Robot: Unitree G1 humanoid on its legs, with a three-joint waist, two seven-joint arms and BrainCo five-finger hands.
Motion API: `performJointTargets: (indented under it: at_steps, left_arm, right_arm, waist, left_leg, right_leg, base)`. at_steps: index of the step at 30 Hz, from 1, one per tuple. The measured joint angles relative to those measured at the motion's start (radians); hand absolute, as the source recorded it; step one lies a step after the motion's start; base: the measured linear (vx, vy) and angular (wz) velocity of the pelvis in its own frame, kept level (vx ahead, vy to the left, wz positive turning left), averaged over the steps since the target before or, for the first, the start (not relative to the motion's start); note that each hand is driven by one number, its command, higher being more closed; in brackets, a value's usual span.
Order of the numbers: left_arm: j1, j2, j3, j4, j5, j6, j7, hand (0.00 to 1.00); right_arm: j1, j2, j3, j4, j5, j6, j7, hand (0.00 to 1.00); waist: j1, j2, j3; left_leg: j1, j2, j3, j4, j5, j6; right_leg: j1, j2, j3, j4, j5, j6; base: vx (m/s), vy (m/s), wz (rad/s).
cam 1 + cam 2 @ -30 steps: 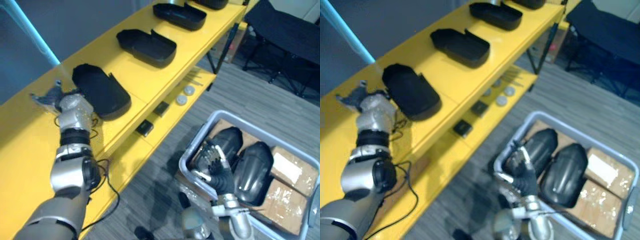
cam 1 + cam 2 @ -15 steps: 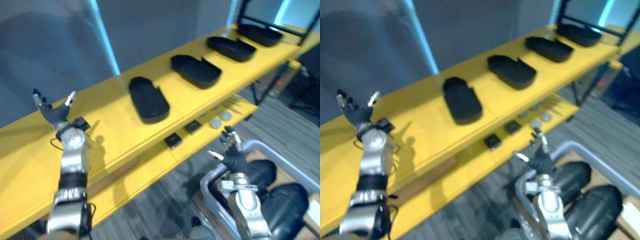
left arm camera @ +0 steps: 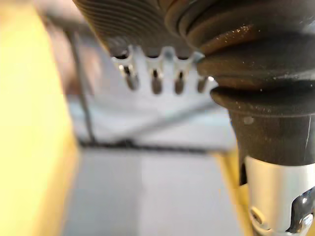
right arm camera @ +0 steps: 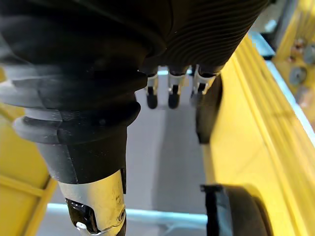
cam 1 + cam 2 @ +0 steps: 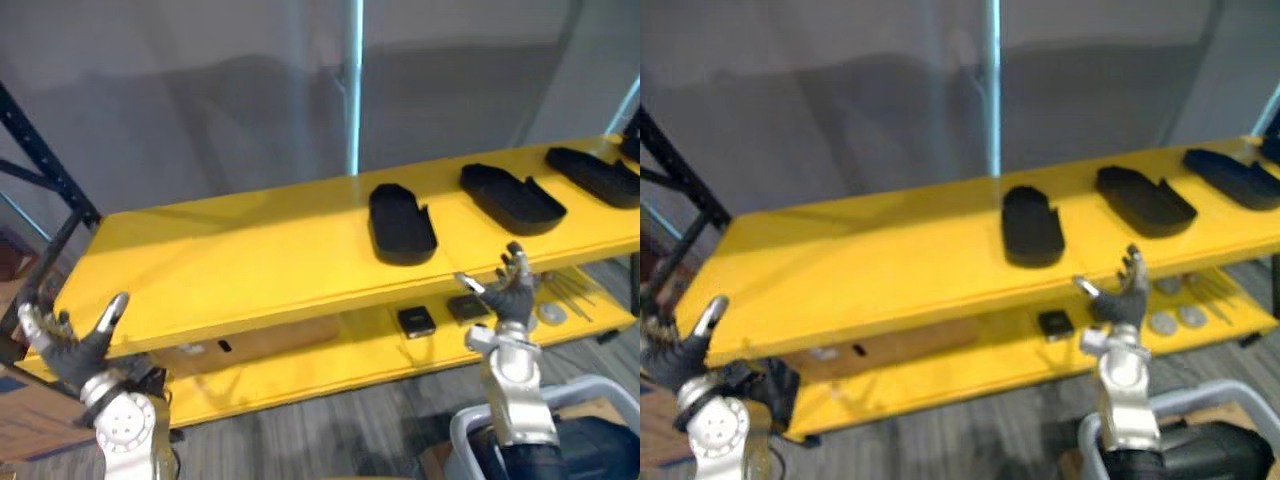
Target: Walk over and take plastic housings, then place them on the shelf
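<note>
Hovering before shelf (image 5: 250, 270): left hand (image 5: 75, 345), right hand (image 5: 510, 292) spread, empty; housings (image 5: 401, 222) atop.

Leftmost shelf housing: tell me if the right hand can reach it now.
Probably yes. The right hand is open, raised before the shelf edge just right of the housing, which lies uncovered on the top board with nothing between them.

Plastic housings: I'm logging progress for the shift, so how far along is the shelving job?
Done: at least three black housings lie in a row on the yellow shelf, on its top level. In hand: nothing; the left hand and right hand are both open and empty before the shelf. Left: at least one dark housing sits in the grey bin.
</note>
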Motion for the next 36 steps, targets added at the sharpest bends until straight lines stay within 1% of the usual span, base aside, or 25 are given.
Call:
performJointTargets:
  at_steps: [2, 3, 5, 6, 7, 8, 9, 10, 11, 12, 13, 15, 16, 18, 20, 23, 24, 27, 28, 32, 36]
  left_arm:
    - [0.022, -0.01, 0.043, 0.08, -0.002, 0.025, 0.028, 0.0]
    - [0.023, -0.01, 0.081, 0.175, -0.003, 0.044, 0.039, 0.0]
    - [0.022, -0.009, 0.119, 0.296, -0.007, 0.048, 0.045, 0.0]
    - [0.021, -0.008, 0.145, 0.403, -0.024, 0.049, 0.041, 0.0]
    - [0.021, -0.004, 0.155, 0.509, -0.062, 0.049, 0.022, 0.0]
    - [0.021, 0.004, 0.154, 0.564, -0.082, 0.049, 0.013, 0.0]
    - [0.021, 0.015, 0.146, 0.661, -0.089, 0.049, -0.008, 0.0]
    - [0.021, 0.015, 0.142, 0.695, -0.089, 0.049, -0.018, 0.0]
    - [0.02, 0.014, 0.133, 0.764, -0.091, 0.049, -0.047, 0.0]
    - [0.02, 0.014, 0.122, 0.81, -0.112, 0.049, -0.081, 0.0]
    - [0.019, 0.014, 0.116, 0.824, -0.119, 0.049, -0.094, 0.0]
    - [0.011, 0.02, 0.105, 0.865, -0.117, 0.039, -0.155, 0.0]
    - [0.005, 0.028, 0.101, 0.879, -0.118, 0.038, -0.171, 0.0]
    - [-0.003, 0.069, 0.079, 0.92, -0.149, 0.03, -0.247, 0.0]
    - [-0.007, 0.09, 0.064, 0.95, -0.158, 0.028, -0.281, 0.0]
    - [-0.011, 0.093, 0.06, 0.997, -0.161, 0.025, -0.322, 0.0]
    - [-0.011, 0.093, 0.046, 1.026, -0.166, 0.027, -0.335, 0.0]
    - [-0.013, 0.088, 0.021, 1.077, -0.169, 0.036, -0.357, 0.0]
    - [-0.012, 0.088, 0.02, 1.088, -0.17, 0.04, -0.367, 0.0]
    - [-0.008, 0.09, 0.004, 1.121, -0.194, 0.041, -0.377, 0.0]
    - [-0.006, 0.087, -0.017, 1.156, -0.194, 0.042, -0.39, 0.0]
  right_arm:
    - [-0.006, -0.001, -0.018, 0.001, -0.042, 0.0, -0.003, 0.0]
    - [-0.008, -0.005, -0.03, 0.002, -0.07, 0.0, -0.003, 0.0]
    - [-0.011, -0.019, -0.03, 0.005, -0.125, 0.0, -0.001, 0.0]
    - [-0.012, -0.035, -0.028, 0.007, -0.165, 0.001, 0.0, 0.0]
    - [-0.026, -0.054, -0.025, 0.022, -0.185, 0.002, 0.0, 0.0]
    - [-0.041, -0.065, -0.025, 0.039, -0.201, 0.006, 0.0, 0.0]
    - [-0.072, -0.087, -0.022, 0.075, -0.221, 0.017, 0.001, 0.0]
    - [-0.088, -0.097, -0.018, 0.089, -0.226, 0.022, 0.002, 0.0]
    - [-0.115, -0.113, -0.01, 0.112, -0.24, 0.028, 0.01, 0.0]
    - [-0.134, -0.129, 0.006, 0.124, -0.241, 0.028, 0.024, 0.0]
    - [-0.141, -0.137, 0.016, 0.126, -0.242, 0.028, 0.029, 0.0]
    - [-0.176, -0.16, 0.056, 0.153, -0.291, 0.026, 0.08, 0.0]
    - [-0.18, -0.165, 0.066, 0.159, -0.3, 0.026, 0.092, 0.0]
    - [-0.196, -0.183, 0.106, 0.2, -0.33, 0.023, 0.143, 0.0]
    - [-0.212, -0.203, 0.131, 0.235, -0.338, 0.023, 0.17, 0.0]
    - [-0.242, -0.219, 0.141, 0.274, -0.333, 0.027, 0.18, 0.0]
    - [-0.264, -0.221, 0.139, 0.291, -0.287, 0.047, 0.178, 0.0]
    - [-0.304, -0.22, 0.12, 0.36, -0.17, 0.071, 0.17, 0.0]
    - [-0.318, -0.22, 0.108, 0.388, -0.148, 0.07, 0.169, 0.0]
    - [-0.352, -0.22, 0.087, 0.443, -0.153, 0.057, 0.161, 0.0]
    - [-0.41, -0.22, 0.062, 0.518, -0.069, 0.058, 0.132, 0.0]
  waist:
    - [0.006, -0.008, -0.004]
    - [0.009, -0.014, -0.01]
    - [0.016, -0.018, -0.009]
    - [0.019, -0.023, -0.011]
    - [0.019, -0.032, -0.012]
    - [0.019, -0.039, -0.01]
    - [0.023, -0.052, -0.007]
    - [0.026, -0.057, -0.006]
    - [0.031, -0.063, -0.008]
    - [0.032, -0.064, -0.009]
    - [0.033, -0.066, -0.01]
    - [0.034, -0.06, -0.005]
    - [0.034, -0.057, -0.003]
    - [0.035, -0.049, 0.001]
    - [0.035, -0.048, 0.006]
    - [0.035, -0.055, 0.014]
    - [0.034, -0.059, 0.021]
    - [0.034, -0.061, 0.024]
    - [0.035, -0.059, 0.025]
    - [0.035, -0.047, 0.033]
    - [0.039, -0.04, 0.044]
  left_leg:
    - [-0.005, 0.0, -0.013, 0.0, 0.004, 0.002]
    - [-0.017, -0.001, -0.027, 0.0, 0.009, 0.005]
    - [-0.02, 0.0, -0.029, 0.0, 0.01, 0.005]
    - [-0.025, 0.0, -0.034, 0.0, 0.01, 0.005]
    - [-0.033, 0.0, -0.044, -0.001, 0.011, 0.006]
    - [-0.032, 0.001, -0.044, -0.001, 0.011, 0.006]
    - [-0.033, 0.003, -0.044, -0.001, 0.011, 0.005]
    - [-0.033, 0.004, -0.044, -0.001, 0.012, 0.004]
    - [-0.033, 0.004, -0.043, -0.001, 0.012, 0.003]
    - [-0.033, 0.004, -0.043, -0.001, 0.012, 0.003]
    - [-0.032, 0.004, -0.043, -0.001, 0.012, 0.003]
    - [-0.032, 0.004, -0.04, -0.001, 0.012, 0.003]
    - [-0.032, 0.004, -0.038, -0.001, 0.012, 0.003]
    - [-0.031, 0.005, -0.035, -0.001, 0.012, 0.003]
    - [-0.031, 0.004, -0.034, -0.001, 0.012, 0.003]
    - [-0.031, 0.004, -0.034, -0.001, 0.012, 0.003]
    - [-0.031, 0.004, -0.033, -0.001, 0.012, 0.003]
    - [-0.031, 0.002, -0.032, -0.002, 0.012, 0.003]
    - [-0.031, 0.002, -0.032, -0.002, 0.012, 0.003]
    - [-0.029, 0.003, -0.032, -0.002, 0.012, 0.003]
    - [-0.02, -0.001, -0.043, -0.002, 0.012, 0.003]
  right_leg:
    - [0.002, 0.0, -0.012, -0.001, -0.001, -0.001]
    - [-0.001, 0.0, -0.025, -0.002, -0.003, -0.001]
    - [-0.001, 0.0, -0.03, -0.003, -0.002, -0.001]
    - [-0.002, 0.0, -0.039, -0.003, -0.002, 0.0]
    - [-0.002, 0.0, -0.048, -0.004, -0.001, 0.003]
    - [-0.001, 0.0, -0.049, -0.005, -0.001, 0.004]
    - [-0.002, 0.002, -0.048, -0.005, -0.001, 0.003]
    - [-0.002, 0.003, -0.048, -0.005, -0.001, 0.003]
    - [-0.002, 0.004, -0.048, -0.005, -0.002, 0.002]
    - [0.0, 0.004, -0.048, -0.007, -0.002, 0.002]
    - [0.0, 0.004, -0.048, -0.007, -0.002, 0.002]
    - [0.0, 0.003, -0.048, -0.007, -0.002, 0.003]
    - [0.0, 0.003, -0.048, -0.007, -0.002, 0.003]
    - [0.0, 0.003, -0.048, -0.007, -0.002, 0.003]
    - [0.0, 0.003, -0.048, -0.007, -0.003, 0.004]
    - [0.0, 0.002, -0.048, -0.007, -0.003, 0.004]
    - [0.0, 0.002, -0.048, -0.007, -0.003, 0.004]
    - [0.0, 0.0, -0.048, -0.007, -0.002, 0.005]
    - [0.0, 0.0, -0.048, -0.007, -0.002, 0.005]
    - [0.002, 0.001, -0.048, -0.007, -0.002, 0.005]
    - [0.017, -0.001, -0.059, -0.007, -0.002, 0.007]
  base:
    - [0.01, -0.009, 0.17]
    - [0.03, -0.012, 0.22]
    - [0.03, -0.008, 0.14]
    - [0.02, -0.012, 0.19]
    - [0.03, -0.012, 0.19]
    - [0.03, -0.009, 0.12]
    - [0.0, 0.0, 0.0]
    - [0.0, 0.0, 0.0]
    - [0.0, 0.0, 0.0]
    - [0.03, -0.013, 0.01]
    - [0.0, 0.0, 0.0]
    - [0.0, 0.0, 0.0]
    - [0.0, 0.0, 0.0]
    - [0.0, 0.0, 0.0]
    - [0.0, 0.0, 0.0]
    - [0.0, 0.0, 0.0]
    - [0.0, 0.0, 0.0]
    - [0.0, 0.0, 0.0]
    - [0.0, 0.0, 0.0]
    - [0.0, 0.0, 0.0]
    - [0.0, 0.0, 0.06]
